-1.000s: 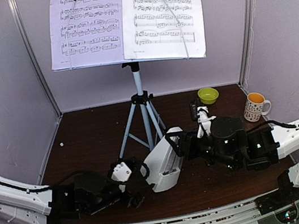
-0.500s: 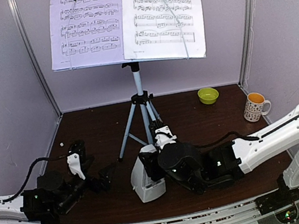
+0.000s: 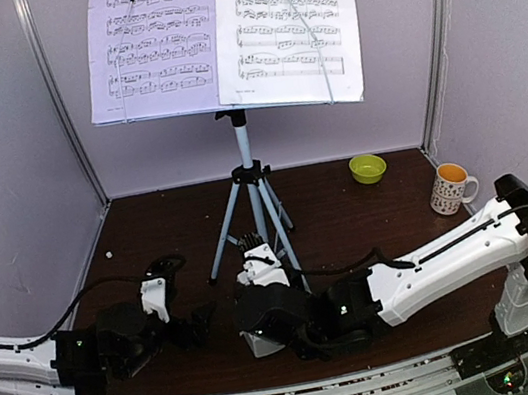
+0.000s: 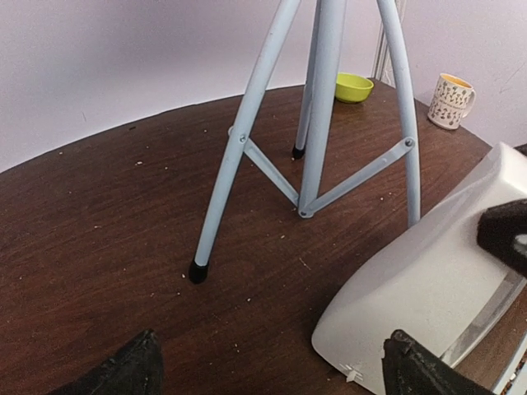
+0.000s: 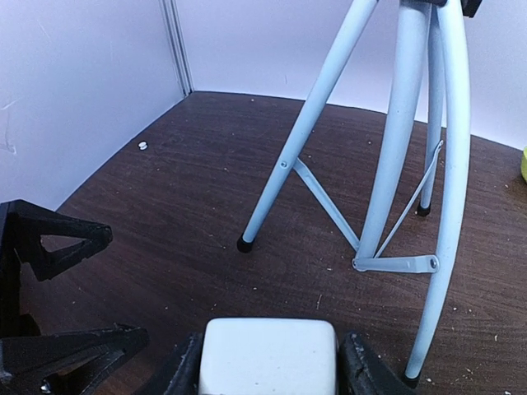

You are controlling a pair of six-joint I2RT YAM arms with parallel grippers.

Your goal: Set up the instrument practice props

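The music stand's silver tripod (image 3: 254,209) stands at the table's middle. Two sheet-music pages (image 3: 155,43) (image 3: 288,26) rest side by side on its desk, which they hide. My right gripper (image 3: 262,328) reaches far left in front of the tripod and is shut on the pale-grey metronome (image 3: 256,345). In the right wrist view the metronome's top (image 5: 268,358) sits between both fingers (image 5: 177,374). My left gripper (image 3: 202,321) is open and empty just left of the metronome (image 4: 428,296), its own midpoint (image 4: 268,374) over bare table.
A yellow-green bowl (image 3: 368,168) sits at the back right and a patterned mug (image 3: 452,187) stands by the right wall. The tripod's legs (image 4: 218,189) spread just beyond both grippers. White walls close the back and the sides.
My right gripper has carried the metronome left, from the table's centre to in front of the tripod. My left gripper let go, pulled back left, then edged right again.
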